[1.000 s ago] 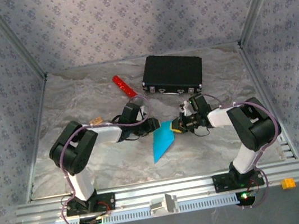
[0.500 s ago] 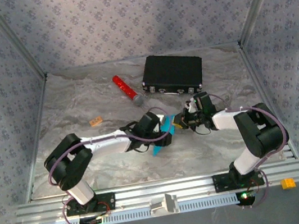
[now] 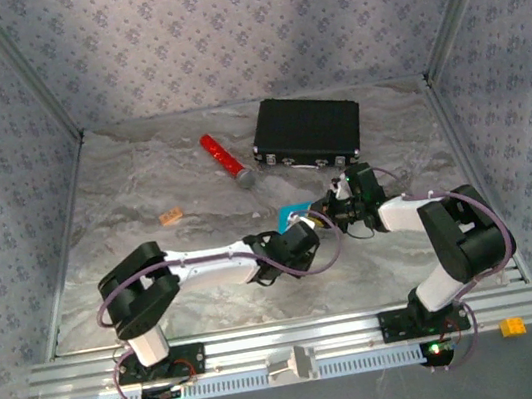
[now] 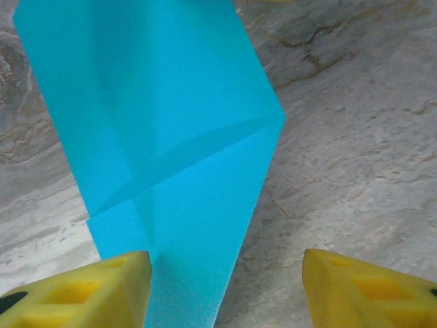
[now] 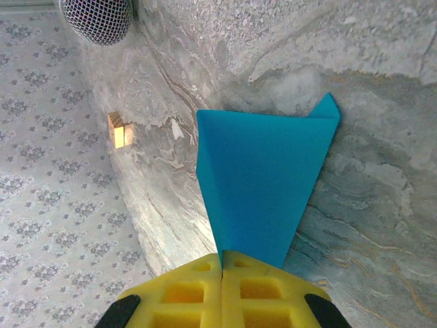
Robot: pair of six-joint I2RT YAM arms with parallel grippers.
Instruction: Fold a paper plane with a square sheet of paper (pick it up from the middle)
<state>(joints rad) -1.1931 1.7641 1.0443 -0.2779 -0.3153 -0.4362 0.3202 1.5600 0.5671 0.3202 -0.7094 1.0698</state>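
Observation:
The cyan-blue sheet of paper (image 3: 295, 212) is folded into a narrow pointed plane shape with creases (image 4: 171, 137) and lies on the marble table at mid-table. My right gripper (image 5: 223, 263) is shut on one end of it (image 5: 263, 184), its yellow fingers pressed together over the fold; from above it sits just right of the paper (image 3: 325, 215). My left gripper (image 4: 225, 287) hangs open close over the paper's other end. One of its yellow fingertips (image 4: 89, 290) is over the paper, the other over bare table. From above, the left gripper (image 3: 296, 229) covers much of the paper.
A black case (image 3: 307, 132) stands at the back of the table. A red cylinder (image 3: 224, 158) with a mesh head (image 5: 95, 17) lies to its left. A small wooden block (image 3: 171, 215) sits left of centre (image 5: 117, 130). Patterned walls enclose three sides.
My left arm has swung to the right and stretched out over the paper, and its jaws have opened wider. The right gripper has stayed shut on the paper, shifting slightly.

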